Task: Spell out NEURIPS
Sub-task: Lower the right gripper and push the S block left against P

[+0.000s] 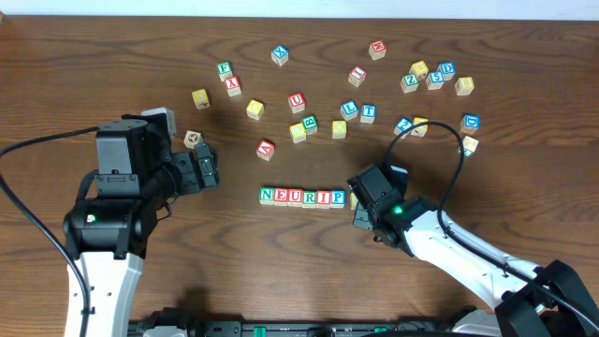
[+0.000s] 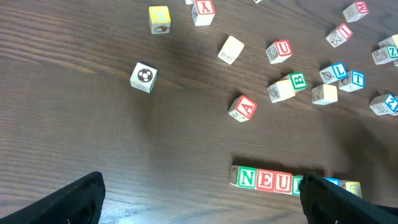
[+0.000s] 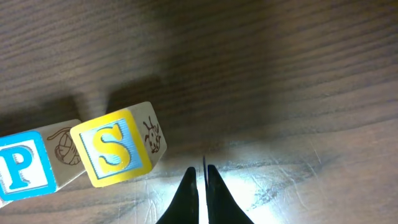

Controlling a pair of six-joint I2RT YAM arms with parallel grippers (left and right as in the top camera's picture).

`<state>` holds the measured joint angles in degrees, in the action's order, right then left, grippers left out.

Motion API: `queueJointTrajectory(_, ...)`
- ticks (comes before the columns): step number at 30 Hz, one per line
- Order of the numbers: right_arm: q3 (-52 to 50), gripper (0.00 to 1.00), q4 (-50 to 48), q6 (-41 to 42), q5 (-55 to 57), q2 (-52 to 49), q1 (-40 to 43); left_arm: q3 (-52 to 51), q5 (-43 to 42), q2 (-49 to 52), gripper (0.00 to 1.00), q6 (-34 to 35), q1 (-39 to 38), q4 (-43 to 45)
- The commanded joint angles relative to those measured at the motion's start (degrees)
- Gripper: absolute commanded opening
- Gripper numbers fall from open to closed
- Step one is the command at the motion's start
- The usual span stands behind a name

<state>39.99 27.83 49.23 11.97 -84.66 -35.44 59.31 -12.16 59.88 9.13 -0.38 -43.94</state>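
Dark wood-grain table (image 1: pixel 75 56): the ground on which all items are laid.

Left arm, black and white: the left gripper (image 2: pixel 205 202) is held above bare wood, left of the row; its fingers are set wide apart and nothing is held.

Right arm: the right gripper (image 3: pixel 200 183) is lowered at the row's right end; its fingertips are drawn together with only a slit between them, and nothing is clamped.

Row of blocks (image 1: pixel 302 197): N-E-U-R-I-P is set side by side at the table's centre.

S block (image 3: pixel 118 146): yellow-bordered, placed right after the P block (image 3: pixel 22 168), turned slightly out of line and just left of the closed fingertips.

Loose letter blocks (image 1: pixel 266 148): scattered behind the row.
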Motion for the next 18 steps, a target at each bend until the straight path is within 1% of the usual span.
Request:
queueJointTrajectory(1,-1.49,0.01,-1.51,0.92,0.55,0.63,-0.66,1.57,-0.7,-0.02,0.98,-0.52,0.33,-0.17)
queueJointTrajectory(10,-2.64,0.01,-4.74,0.83,0.55,-1.14,-0.66,1.57,-0.7,-0.02,0.98,-0.52,0.33,-0.17)
queueJointTrajectory(13,-2.64,0.01,-6.23,-0.5,0.52,-2.32,-0.66,1.57,-0.7,-0.02,0.98,-0.52,0.33,-0.17)
queueJointTrajectory(18,-2.64,0.01,-6.47,-0.66,0.52,-2.56,-0.66,1.57,-0.7,-0.02,0.98,-0.52,0.33,-0.17)
